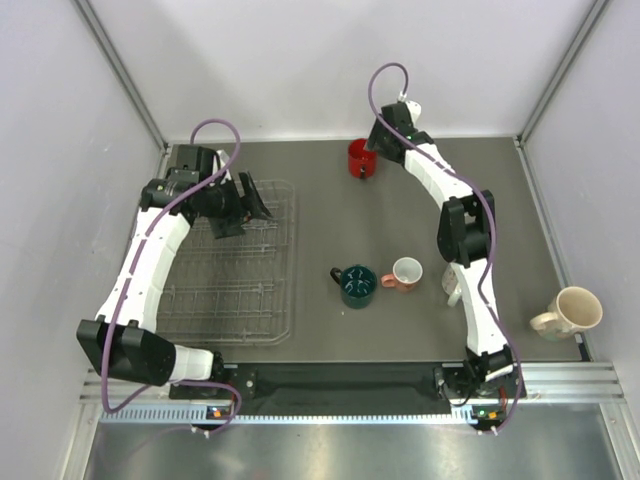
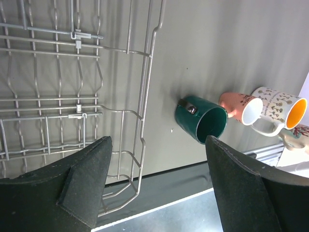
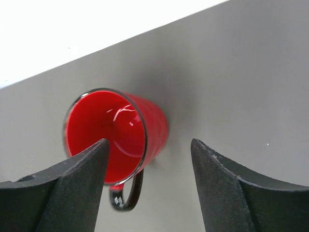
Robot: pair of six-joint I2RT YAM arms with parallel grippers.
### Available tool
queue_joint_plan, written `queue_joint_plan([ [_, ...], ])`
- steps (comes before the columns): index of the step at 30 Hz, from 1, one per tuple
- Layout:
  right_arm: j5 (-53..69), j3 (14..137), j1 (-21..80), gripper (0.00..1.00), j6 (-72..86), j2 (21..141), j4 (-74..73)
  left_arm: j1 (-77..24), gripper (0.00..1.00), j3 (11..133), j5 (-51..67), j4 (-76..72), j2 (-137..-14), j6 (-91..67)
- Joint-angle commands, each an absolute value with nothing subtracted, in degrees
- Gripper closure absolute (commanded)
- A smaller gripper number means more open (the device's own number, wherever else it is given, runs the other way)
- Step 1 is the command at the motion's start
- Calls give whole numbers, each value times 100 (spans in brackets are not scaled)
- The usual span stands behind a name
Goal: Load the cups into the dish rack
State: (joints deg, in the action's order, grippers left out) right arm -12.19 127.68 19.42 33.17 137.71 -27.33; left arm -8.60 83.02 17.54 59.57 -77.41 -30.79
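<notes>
The wire dish rack [image 1: 235, 270] lies at the left with no cups in it. My left gripper [image 1: 246, 203] hovers open and empty over its far right corner; in the left wrist view the gripper [image 2: 158, 141] is above the rack's edge [image 2: 145, 92]. The red mug [image 1: 358, 157] stands at the far middle. My right gripper [image 1: 374, 160] is open just right of it; in the right wrist view the gripper [image 3: 149, 142] straddles the red mug's [image 3: 118, 128] near wall without closing. The dark green mug [image 1: 357, 286], pink mug [image 1: 406, 273] and white mug [image 1: 452, 286] stand mid-table.
A tan cup [image 1: 570, 312] lies at the right edge. The left wrist view shows the green mug [image 2: 202, 121], pink mug [image 2: 239, 104] and white mug with orange inside [image 2: 282, 110] in a row. The right forearm partly covers the white mug. Walls enclose the table.
</notes>
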Motion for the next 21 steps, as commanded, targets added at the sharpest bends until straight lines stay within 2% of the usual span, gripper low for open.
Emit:
queue_joint_plan([
  [1,-1389,13157,2065,34,3234,13992,-2391,-826,17,8358,1758,5818,-7778,-2945],
  [5,-1327,13236,2083,41,3199,14133,-2373,-826,17,8411,1670,5880,-7822,-2909],
  [7,-1318,13245,2092,50,3164,14185,-2347,-826,17,8455,1635,5915,-7831,-2900],
  [14,-1283,13315,2118,57,3216,14335,-2303,-826,17,8481,1547,5941,-7840,-2900],
  [17,-1178,13316,2109,65,3339,14370,-2303,-826,17,8490,1564,5933,-7857,-2909],
  [18,-1091,13281,2101,72,3383,14370,-2311,-826,17,8508,1564,5933,-7866,-2909],
  [21,-1020,13149,2083,81,3638,14291,-2311,-826,17,8543,1608,5924,-7892,-2909],
])
